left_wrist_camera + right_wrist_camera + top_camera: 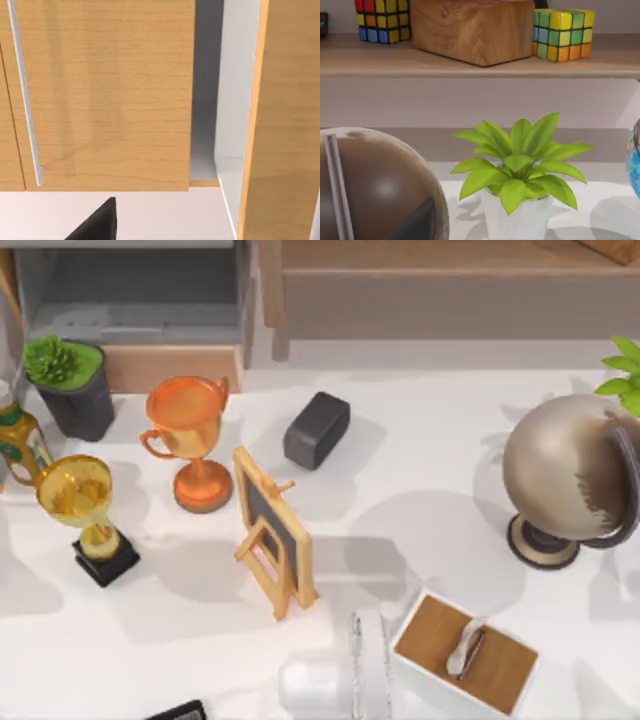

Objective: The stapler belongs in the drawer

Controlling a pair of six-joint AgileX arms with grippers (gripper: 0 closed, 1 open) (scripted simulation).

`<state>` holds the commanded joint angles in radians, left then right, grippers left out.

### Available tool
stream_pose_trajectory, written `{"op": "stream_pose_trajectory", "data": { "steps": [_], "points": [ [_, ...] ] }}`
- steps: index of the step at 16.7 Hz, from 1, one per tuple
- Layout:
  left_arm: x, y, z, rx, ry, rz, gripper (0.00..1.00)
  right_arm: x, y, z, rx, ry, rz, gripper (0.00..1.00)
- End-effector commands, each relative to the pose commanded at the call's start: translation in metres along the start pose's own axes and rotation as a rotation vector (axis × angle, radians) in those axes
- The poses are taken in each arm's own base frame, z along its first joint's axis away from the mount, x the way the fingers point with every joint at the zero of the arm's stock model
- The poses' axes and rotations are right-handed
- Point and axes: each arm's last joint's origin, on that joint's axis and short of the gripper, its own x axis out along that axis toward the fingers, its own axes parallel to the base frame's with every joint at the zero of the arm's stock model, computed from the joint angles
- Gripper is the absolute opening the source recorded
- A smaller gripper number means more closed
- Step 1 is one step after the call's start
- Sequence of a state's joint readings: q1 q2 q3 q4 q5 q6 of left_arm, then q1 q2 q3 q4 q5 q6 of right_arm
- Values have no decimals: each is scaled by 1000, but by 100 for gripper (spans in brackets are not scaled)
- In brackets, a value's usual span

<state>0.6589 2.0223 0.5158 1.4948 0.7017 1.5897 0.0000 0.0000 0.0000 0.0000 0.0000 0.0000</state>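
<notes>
White table's pretty cluttered: stapler (pixel 178 711) sits at the near edge, with trophies (pixel 190 440), an easel (pixel 272 530) and a grey block (pixel 316 429) between it and the open drawer (pixel 130 305). Can't tell either gripper's state.

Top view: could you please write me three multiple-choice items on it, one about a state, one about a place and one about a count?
1. The drawer is:
A. open, its grey inside showing
B. shut
C. lying upside down

2. Where on the table is the stapler?
A. inside the drawer
B. at the top view's bottom edge, left of the middle
C. at the table's far right edge

3. How many trophies stand on the table?
A. one
B. four
C. two

Answers:
1. A, since the grey walls and floor show behind the tan front panel.
2. B, since the slim black stapler lies at the bottom edge, far from the drawer.
3. C, since there is an orange trophy and a gold trophy on a black base.
</notes>
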Motion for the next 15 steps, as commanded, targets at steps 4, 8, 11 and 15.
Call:
{"op": "stream_pose_trajectory", "data": {
  "steps": [4,8,11,15],
  "points": [
    [0,0,0,0,0,0,62,0,0,0,0,0,0,100],
    [0,0,0,0,0,0,32,0,0,0,0,0,0,100],
    [0,0,0,0,0,0,10,0,0,0,0,0,0,100],
    [0,0,0,0,0,0,0,0,0,0,0,0,0,100]
  ]
}}
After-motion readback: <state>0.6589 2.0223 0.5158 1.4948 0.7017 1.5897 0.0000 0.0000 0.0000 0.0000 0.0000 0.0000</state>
